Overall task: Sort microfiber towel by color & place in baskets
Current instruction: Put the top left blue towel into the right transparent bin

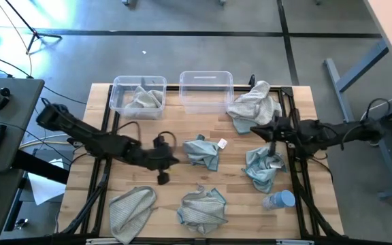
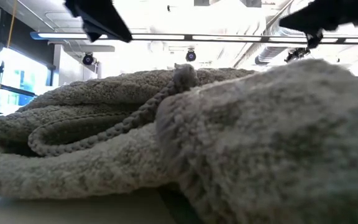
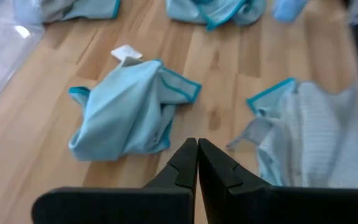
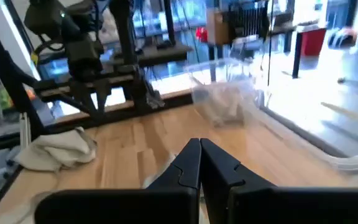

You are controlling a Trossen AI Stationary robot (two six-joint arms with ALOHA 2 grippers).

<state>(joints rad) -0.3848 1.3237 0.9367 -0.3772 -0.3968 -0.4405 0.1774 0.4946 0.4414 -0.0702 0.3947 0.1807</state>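
Observation:
Two clear tubs stand at the far edge. The left tub (image 1: 139, 95) holds a grey-beige cloth (image 4: 224, 102); the right tub (image 1: 206, 88) shows no cloth. A pale teal cloth with a white tag (image 1: 203, 151) (image 3: 126, 112) lies mid-table and another teal one (image 1: 263, 167) lies to its right. Grey-beige cloths lie at the far right (image 1: 256, 105) and near left (image 1: 131, 207) (image 4: 58, 149). A pale teal-edged cloth (image 1: 201, 209) (image 3: 316, 137) lies near centre. My left gripper (image 1: 174, 161) (image 3: 197, 152) hovers shut just left of the tagged cloth. My right gripper (image 1: 254, 129) (image 4: 199, 149) is shut above the table between the grey pile and the right teal cloth.
A small bluish bottle (image 1: 280, 199) lies near the right teal cloth toward the near right corner. A grey cloth (image 2: 229, 143) right in front of the low camera blocks most of that view. Bare wood shows between the tubs and the tagged cloth.

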